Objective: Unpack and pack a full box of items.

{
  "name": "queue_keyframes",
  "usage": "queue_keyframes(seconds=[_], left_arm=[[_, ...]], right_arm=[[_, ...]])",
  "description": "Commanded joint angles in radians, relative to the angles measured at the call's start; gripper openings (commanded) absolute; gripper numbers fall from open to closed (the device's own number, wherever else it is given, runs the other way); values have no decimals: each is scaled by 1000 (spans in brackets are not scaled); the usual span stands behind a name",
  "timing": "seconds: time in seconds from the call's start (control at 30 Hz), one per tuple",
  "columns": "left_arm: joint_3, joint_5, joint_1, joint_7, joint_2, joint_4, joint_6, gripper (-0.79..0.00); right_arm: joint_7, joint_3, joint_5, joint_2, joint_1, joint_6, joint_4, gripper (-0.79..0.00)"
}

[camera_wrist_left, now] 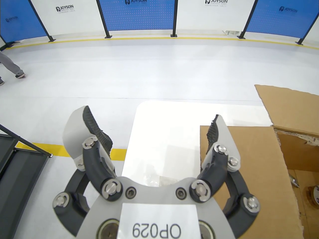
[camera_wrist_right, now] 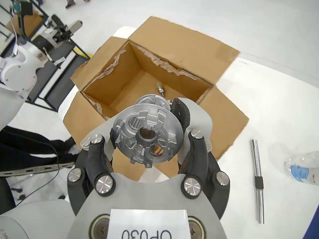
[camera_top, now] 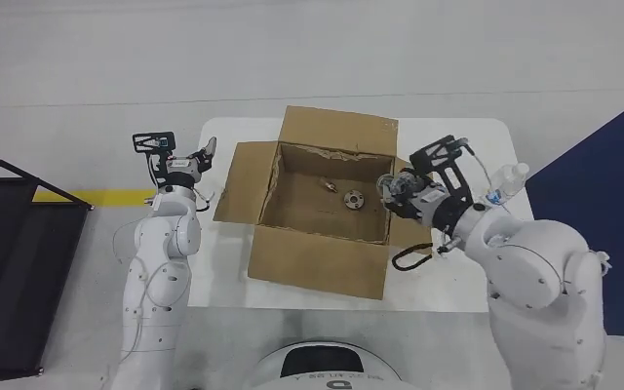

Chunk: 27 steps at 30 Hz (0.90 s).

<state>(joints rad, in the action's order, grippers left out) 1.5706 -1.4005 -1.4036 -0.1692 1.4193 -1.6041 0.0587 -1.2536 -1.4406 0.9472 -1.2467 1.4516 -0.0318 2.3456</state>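
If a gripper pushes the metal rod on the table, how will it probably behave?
The metal rod looks round and smooth, so it would probably roll on the flat table. Its shiny surface may slip in a grip. Being metal, it is likely stiff.

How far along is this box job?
Out: a rod and a bottle lie on the table. In hand: the right gripper holds a metal wheel over the edge of the box. Left inside: a second metal part and a small bolt. The left gripper is open.
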Motion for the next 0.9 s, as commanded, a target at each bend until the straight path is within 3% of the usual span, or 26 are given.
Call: queue_keyframes(seconds=[0.0, 0.13, 0.43, 0.87], left_arm=[[0, 0, 0, 0, 0, 0, 0, 0], [0, 0, 0, 0, 0, 0, 0, 0], [0, 0, 0, 0, 0, 0, 0, 0], [0, 0, 0, 0, 0, 0, 0, 0]], right_arm=[[-69, 172, 121, -7, -96, 78, -64, -785], [-125, 378, 199, -31, -244, 133, -238, -785], [-80, 677, 373, -96, -430, 238, -537, -785], [28, 859, 218, -234, -655, 265, -1045, -785]])
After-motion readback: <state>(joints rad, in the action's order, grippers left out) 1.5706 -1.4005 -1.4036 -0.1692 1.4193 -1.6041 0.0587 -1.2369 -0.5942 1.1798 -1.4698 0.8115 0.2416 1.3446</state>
